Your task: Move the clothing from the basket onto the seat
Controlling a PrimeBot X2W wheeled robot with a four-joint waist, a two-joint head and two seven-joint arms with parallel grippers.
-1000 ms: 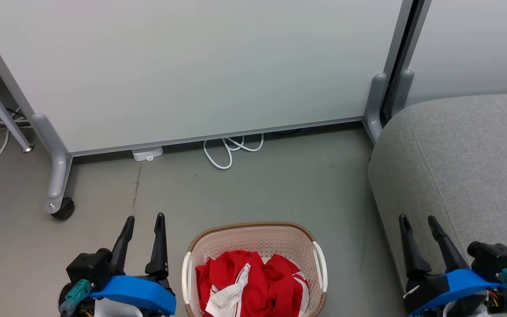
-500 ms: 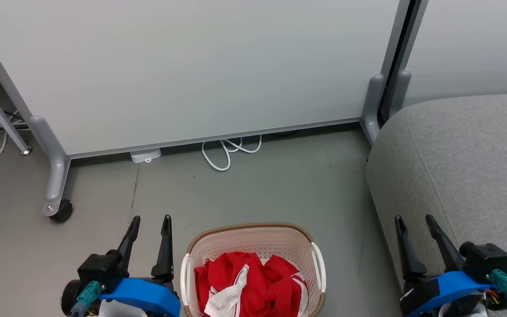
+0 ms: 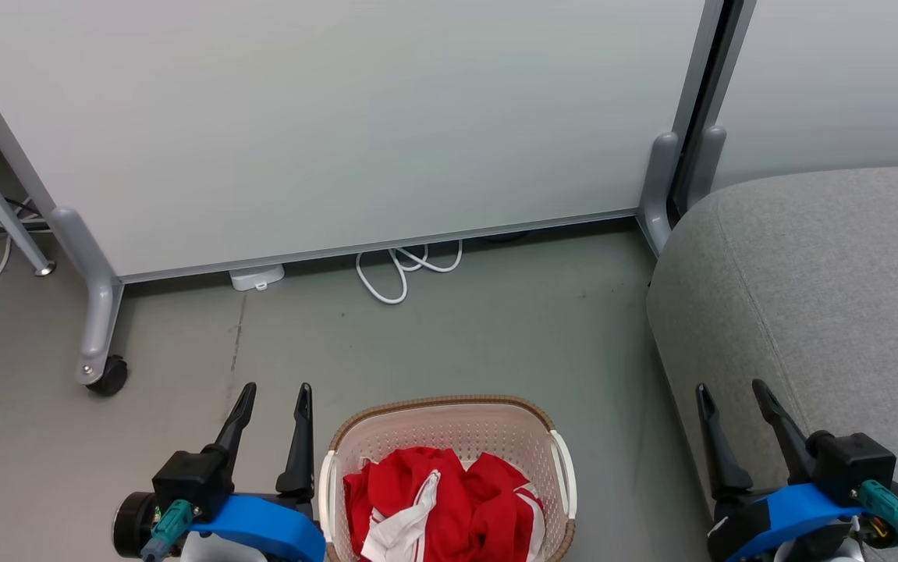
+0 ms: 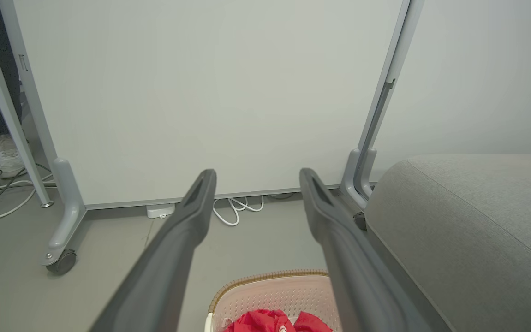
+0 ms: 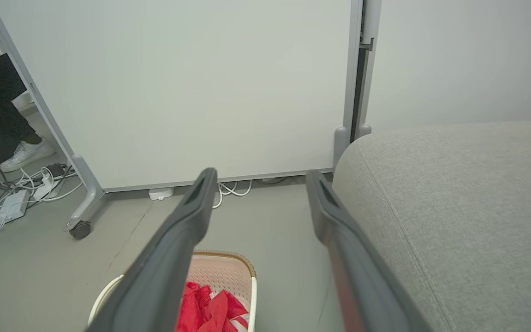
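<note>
The red clothing (image 3: 449,503) with white panels lies bunched in the cream basket (image 3: 449,417) on the floor at the bottom centre of the head view. The basket (image 4: 270,288) and clothing (image 4: 258,320) also peek in at the bottom of the left wrist view, and the basket (image 5: 226,267) with clothing (image 5: 210,309) in the right wrist view. My left gripper (image 3: 277,394) stands open just left of the basket, holding nothing. My right gripper (image 3: 729,390) is open in front of the grey seat (image 3: 831,273), which fills the right side.
A white partition panel (image 3: 339,117) on castor feet (image 3: 105,375) stands behind the basket. A white cable (image 3: 402,269) loops under it. More cables and a power strip (image 5: 14,205) lie at far left, beside a person's white shoe (image 5: 25,154). Bare grey floor (image 3: 456,343) lies between basket and partition.
The left gripper has shifted right, closer to the basket's rim. The right gripper has turned slightly. The picture has shifted a little, so the camera moved.
</note>
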